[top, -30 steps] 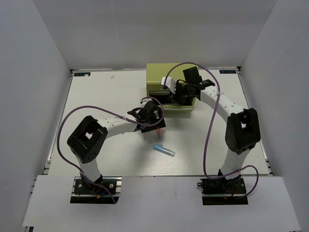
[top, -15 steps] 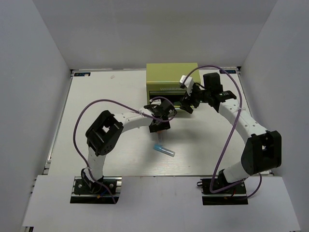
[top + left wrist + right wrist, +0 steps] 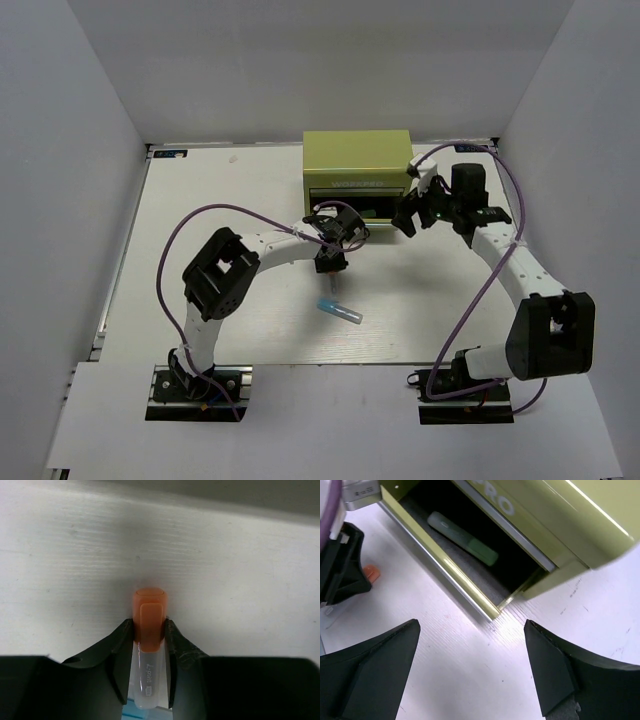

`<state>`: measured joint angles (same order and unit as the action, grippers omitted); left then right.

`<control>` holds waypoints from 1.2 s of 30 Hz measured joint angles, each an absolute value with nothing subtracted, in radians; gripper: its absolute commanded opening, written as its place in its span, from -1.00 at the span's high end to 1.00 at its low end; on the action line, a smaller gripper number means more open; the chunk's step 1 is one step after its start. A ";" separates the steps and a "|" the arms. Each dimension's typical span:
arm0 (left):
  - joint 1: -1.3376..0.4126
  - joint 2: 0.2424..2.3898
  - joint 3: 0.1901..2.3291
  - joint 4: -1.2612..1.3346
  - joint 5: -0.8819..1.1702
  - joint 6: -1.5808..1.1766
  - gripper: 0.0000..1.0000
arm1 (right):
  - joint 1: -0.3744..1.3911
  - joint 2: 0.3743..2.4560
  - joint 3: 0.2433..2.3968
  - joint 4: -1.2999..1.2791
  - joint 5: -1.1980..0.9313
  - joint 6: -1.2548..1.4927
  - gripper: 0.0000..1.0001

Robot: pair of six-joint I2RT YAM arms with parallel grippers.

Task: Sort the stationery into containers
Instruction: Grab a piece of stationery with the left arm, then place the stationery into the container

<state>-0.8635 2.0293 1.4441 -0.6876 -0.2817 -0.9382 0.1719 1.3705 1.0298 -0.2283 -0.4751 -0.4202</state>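
The left claw (image 3: 148,632) pinches the orange-capped highlighter (image 3: 148,607). Lift it over the rim of the open drawer (image 3: 465,582), then let go gently. The right claw (image 3: 471,635) gapes wide.

left hand (image 3: 148,647) | clamps orange-capped highlighter (image 3: 148,630) | above white table (image 3: 240,580)

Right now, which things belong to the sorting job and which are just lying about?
Job:
orange marker, held in left gripper
blue highlighter, on the table
green marker, in the open drawer
toolbox

Not the job:
purple cables
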 measured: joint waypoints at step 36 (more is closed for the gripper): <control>-0.780 1.939 1.615 -0.218 0.210 0.657 1.00 | 0.061 1.180 0.862 -0.131 -0.580 -0.408 -0.81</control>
<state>-0.7795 1.9392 1.6154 -0.2184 0.2100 0.6567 0.0608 1.1805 0.8623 -0.1314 -0.5800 -0.4076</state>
